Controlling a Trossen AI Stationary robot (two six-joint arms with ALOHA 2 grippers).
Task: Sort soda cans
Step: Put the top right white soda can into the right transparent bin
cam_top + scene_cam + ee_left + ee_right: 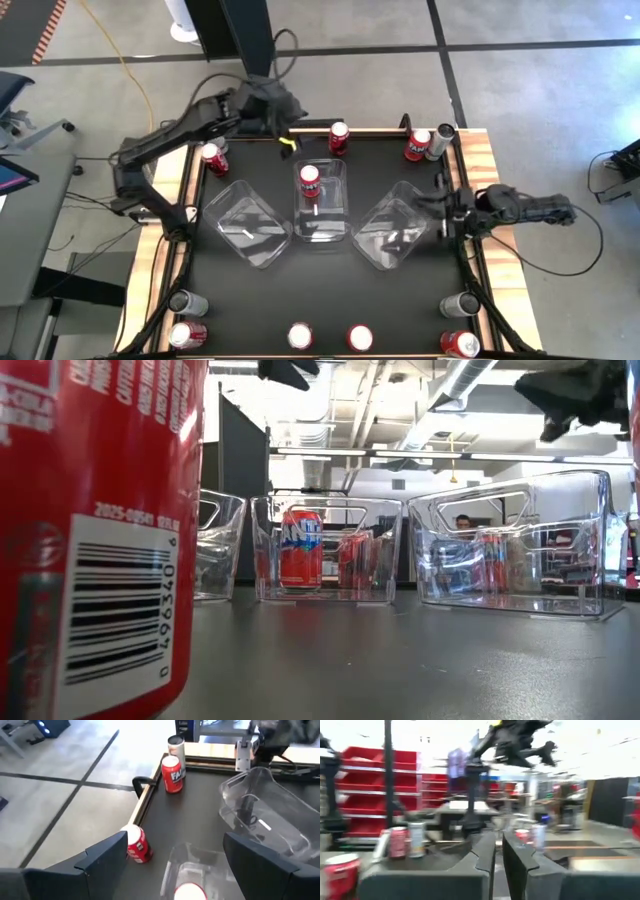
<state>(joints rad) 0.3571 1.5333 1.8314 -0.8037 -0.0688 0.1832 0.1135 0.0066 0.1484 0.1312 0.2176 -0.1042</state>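
Red and silver soda cans stand upright around the black table's edges. One red can [310,180] stands inside the middle clear bin [322,225]; the low view shows this red can [300,550] through the bin wall. My left gripper [280,115] hovers open over the far edge, above and behind that bin; in its wrist view the left gripper [175,840] frames the can's top [190,892]. My right gripper [440,205] hangs shut beside the right bin [400,230] and holds nothing; its wrist view has the right gripper [499,835] pointing across the table.
The left bin [248,228] and the right bin hold no cans. Cans stand at the far edge: red [213,158], silver, red [339,137], red [418,145], silver [443,140]. Several more line the near edge, such as silver [187,302] and red [360,338]. A wooden rim [480,160] borders the table.
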